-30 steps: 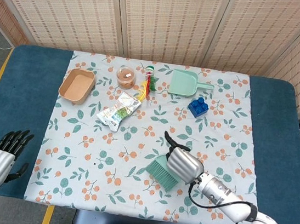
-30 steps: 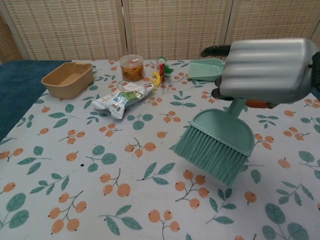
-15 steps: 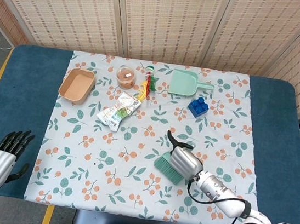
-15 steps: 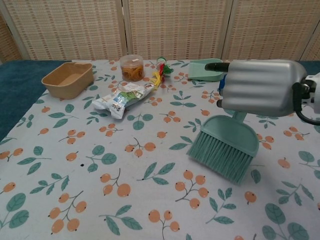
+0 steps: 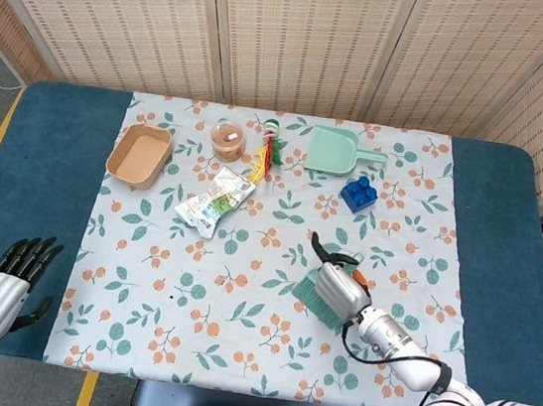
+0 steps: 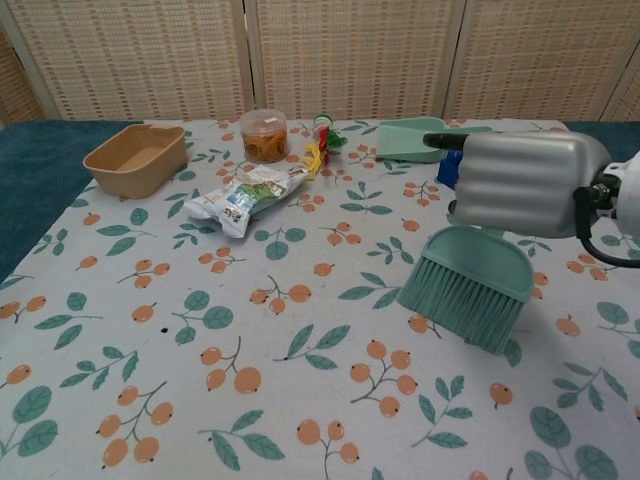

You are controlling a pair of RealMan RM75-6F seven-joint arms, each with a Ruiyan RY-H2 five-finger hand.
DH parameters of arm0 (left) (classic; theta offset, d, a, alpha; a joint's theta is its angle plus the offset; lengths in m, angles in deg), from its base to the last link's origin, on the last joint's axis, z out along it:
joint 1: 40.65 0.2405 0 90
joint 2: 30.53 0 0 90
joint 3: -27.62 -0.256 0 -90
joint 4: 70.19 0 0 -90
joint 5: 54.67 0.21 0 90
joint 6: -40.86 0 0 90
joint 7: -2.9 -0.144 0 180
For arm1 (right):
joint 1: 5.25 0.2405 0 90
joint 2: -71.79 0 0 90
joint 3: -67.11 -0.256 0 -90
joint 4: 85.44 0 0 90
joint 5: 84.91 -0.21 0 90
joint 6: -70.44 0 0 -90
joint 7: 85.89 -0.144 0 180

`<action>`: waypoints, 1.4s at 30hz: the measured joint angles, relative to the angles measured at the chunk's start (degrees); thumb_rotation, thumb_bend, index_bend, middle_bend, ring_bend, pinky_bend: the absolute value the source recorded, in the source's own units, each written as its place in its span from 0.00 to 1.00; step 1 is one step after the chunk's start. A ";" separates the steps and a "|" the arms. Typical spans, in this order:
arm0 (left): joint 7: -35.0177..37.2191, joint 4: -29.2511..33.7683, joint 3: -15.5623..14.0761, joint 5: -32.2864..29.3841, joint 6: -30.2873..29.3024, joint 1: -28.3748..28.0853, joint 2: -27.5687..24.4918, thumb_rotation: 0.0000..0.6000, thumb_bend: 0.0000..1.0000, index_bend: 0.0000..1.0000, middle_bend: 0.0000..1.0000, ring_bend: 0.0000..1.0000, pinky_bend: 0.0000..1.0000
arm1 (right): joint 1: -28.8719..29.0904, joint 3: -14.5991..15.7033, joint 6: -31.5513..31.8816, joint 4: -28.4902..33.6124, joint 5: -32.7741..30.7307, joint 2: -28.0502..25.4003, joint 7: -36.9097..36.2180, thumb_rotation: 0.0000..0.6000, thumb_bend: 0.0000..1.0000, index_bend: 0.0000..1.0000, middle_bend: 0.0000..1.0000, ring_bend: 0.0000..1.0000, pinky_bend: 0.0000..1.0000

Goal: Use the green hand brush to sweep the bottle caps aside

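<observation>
The table [image 5: 45,173] wears a cloth with leaves and berries, and the right hand [image 6: 525,182] is wrapped tight around the green hand brush [image 6: 468,285], bristles down near the cloth. The brush is well in front of the green dustpan [image 5: 336,153]. The left hand [image 5: 1,293] hangs far left of the brush, holding nothing, fingers straight.

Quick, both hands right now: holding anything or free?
Left hand: holds nothing, fingers straight and slightly apart, over the table's near left corner.
Right hand: grips the green hand brush.
</observation>
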 measured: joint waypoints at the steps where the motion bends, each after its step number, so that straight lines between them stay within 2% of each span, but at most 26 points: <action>1: -0.03 0.02 0.00 -0.01 0.02 0.00 0.00 1.00 0.39 0.00 0.00 0.00 0.07 | 0.15 0.14 0.26 -0.28 -0.73 0.05 0.46 1.00 0.50 1.00 0.86 0.63 0.08; 24: -1.24 0.06 -0.23 -0.06 1.07 -0.36 0.52 1.00 0.39 0.00 0.00 0.00 0.07 | 2.40 3.37 3.58 -9.30 -9.19 0.06 2.63 1.00 0.50 1.00 0.86 0.63 0.08; 42: -2.50 0.10 -0.20 -0.74 1.44 -0.28 0.99 1.00 0.39 0.00 0.00 0.00 0.07 | 4.06 4.41 5.73 -20.99 -15.46 3.28 5.96 1.00 0.50 1.00 0.86 0.63 0.08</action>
